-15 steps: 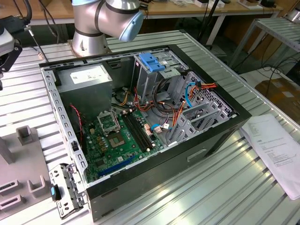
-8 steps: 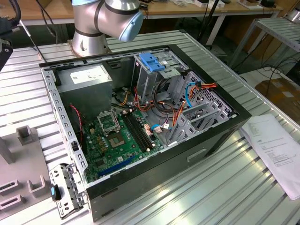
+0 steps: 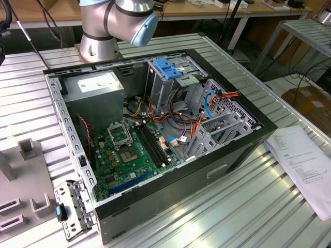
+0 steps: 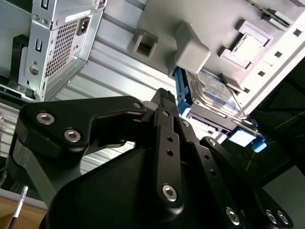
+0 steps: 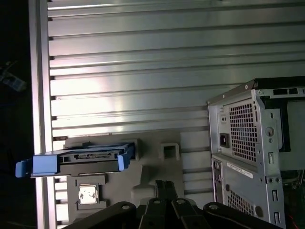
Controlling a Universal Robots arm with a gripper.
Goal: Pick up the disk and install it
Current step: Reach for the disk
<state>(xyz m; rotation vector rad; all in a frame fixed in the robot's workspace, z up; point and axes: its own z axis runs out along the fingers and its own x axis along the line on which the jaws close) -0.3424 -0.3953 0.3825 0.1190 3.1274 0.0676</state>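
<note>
The disk (image 5: pixel 81 160) is standing on its edge in a grey holder (image 5: pixel 143 172) on the bench (image 5: pixel 167 71), with blue rails on its sides. The hand (image 5: pixel 163 183) is hanging near it, not touching, pinched narrow and holding nothing. The case (image 5: pixel 248 143) is sitting just beside the holder. I think a good grab is needing a wider hand, lining up square with the disk's flat faces and keeping off the rails.

Even overhead light is falling on the scene in the exterior view, and pale glare is streaking the metal table (image 3: pixel 232 206) beside the computer case (image 3: pixel 170 192), whose inside is sitting in soft shadow. In the first wrist view a broad white band is gleaming across the table (image 5: pixel 124 102).
</note>
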